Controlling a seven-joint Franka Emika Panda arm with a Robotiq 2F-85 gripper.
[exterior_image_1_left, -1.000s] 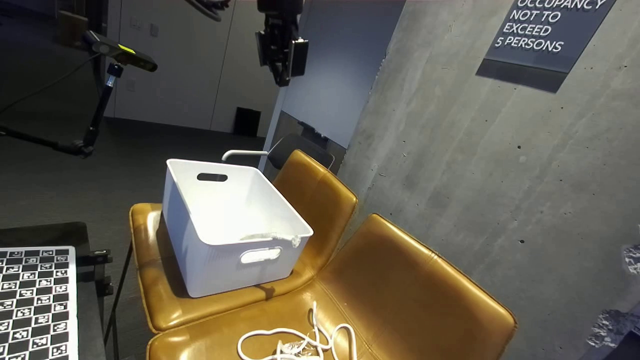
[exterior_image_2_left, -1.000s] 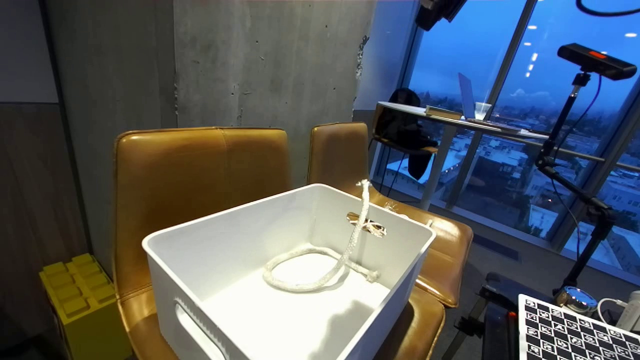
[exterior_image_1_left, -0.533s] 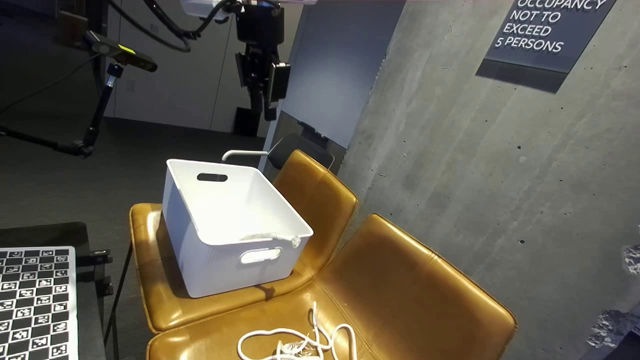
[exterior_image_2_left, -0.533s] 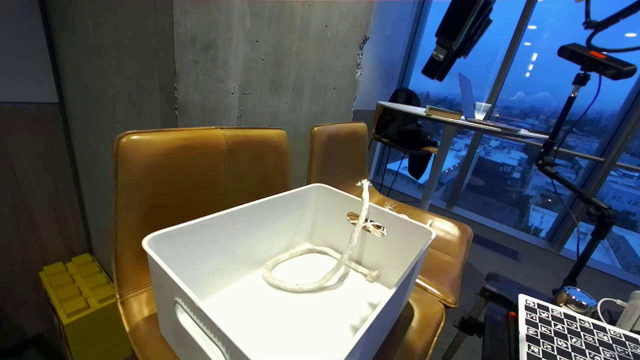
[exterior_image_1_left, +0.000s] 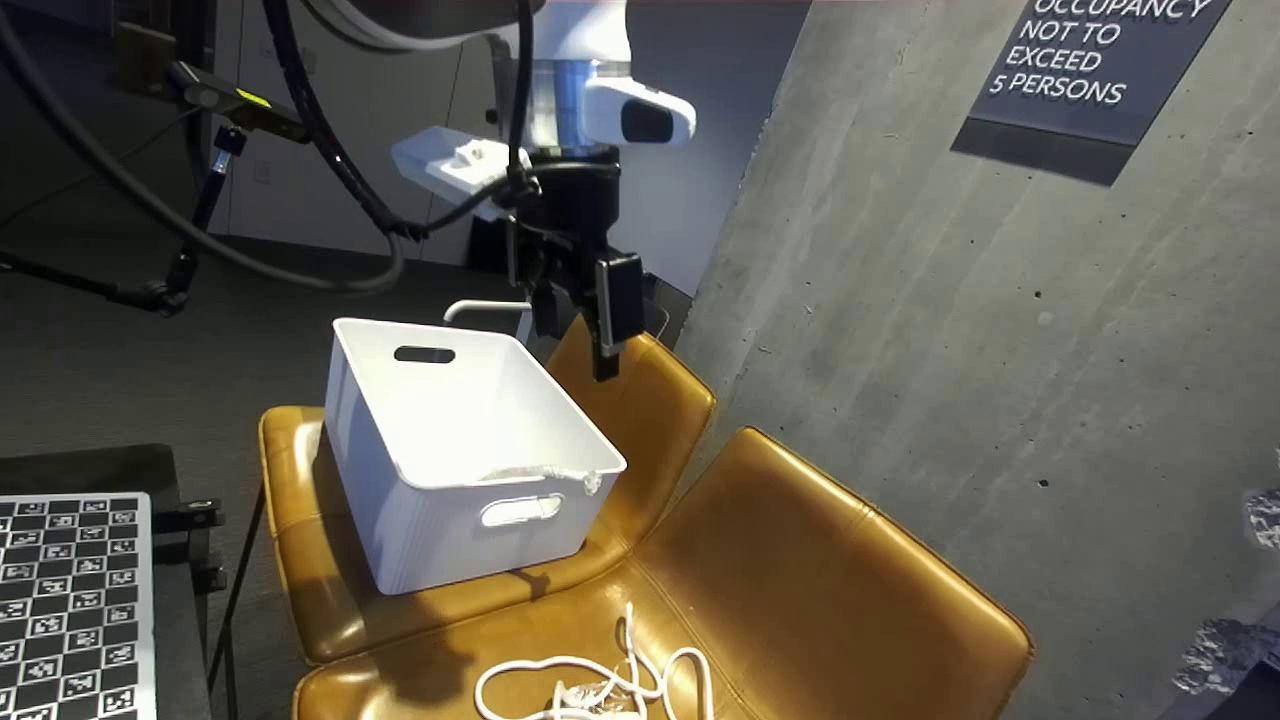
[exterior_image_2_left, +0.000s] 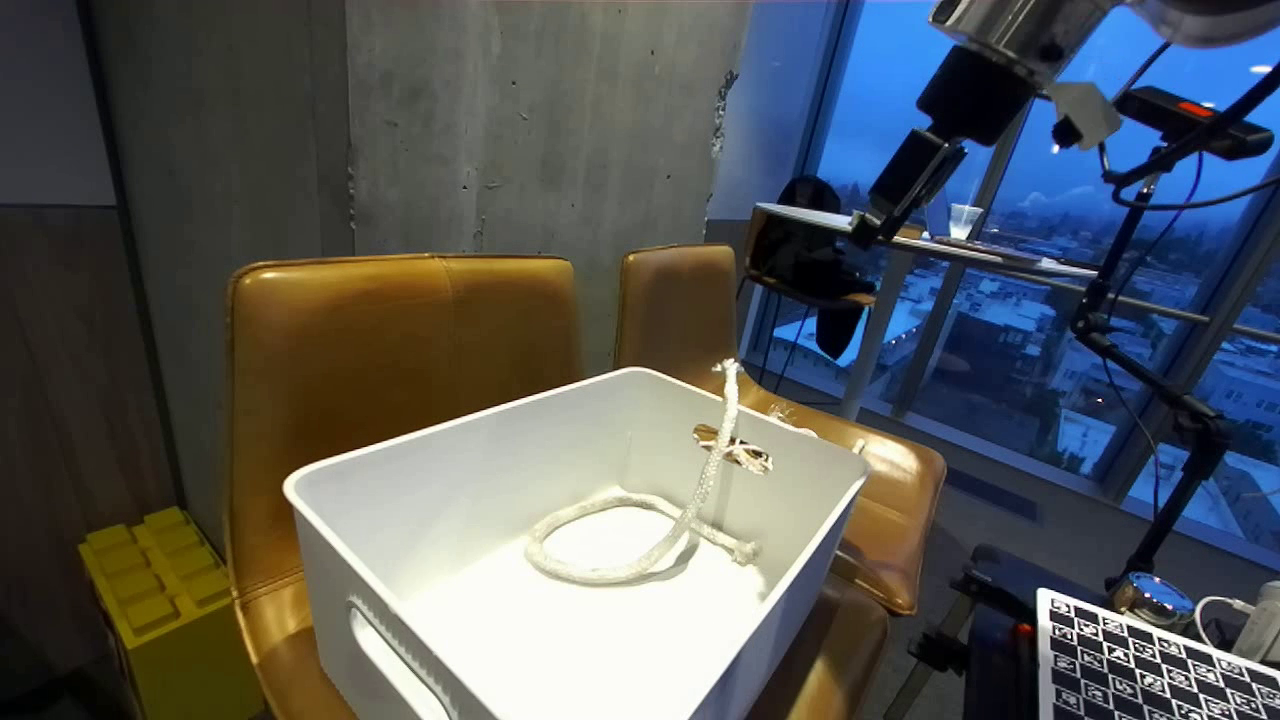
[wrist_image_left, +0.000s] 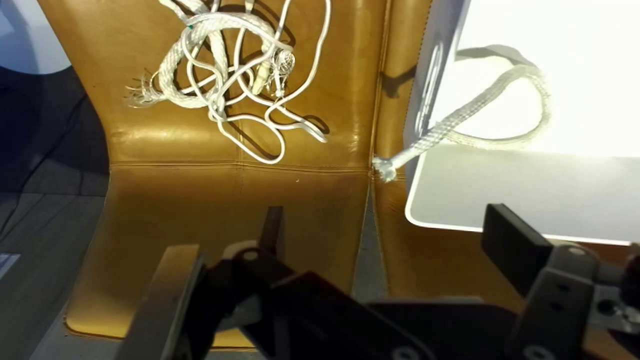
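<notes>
bin (exterior_image_1_left: 430, 540): 1 | rope (exterior_image_2_left: 688, 517) in bin: 1 | adjoining tan chairs (exterior_image_1_left: 655, 420) (exterior_image_1_left: 820, 560): 2 | pincer (exterior_image_1_left: 577, 347): 1

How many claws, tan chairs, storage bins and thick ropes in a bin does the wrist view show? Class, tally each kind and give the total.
Claws: 1
Tan chairs: 2
Storage bins: 1
Thick ropes in the bin: 1
Total: 5

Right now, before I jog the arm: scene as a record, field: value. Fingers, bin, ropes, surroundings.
Fingers: wide apart, holding nothing
White bin: on a tan chair
Thick rope: looped in the bin, one end sticking out
Tangled white cords: on the neighbouring chair
Wall sign: "not to exceed 5 persons"
</notes>
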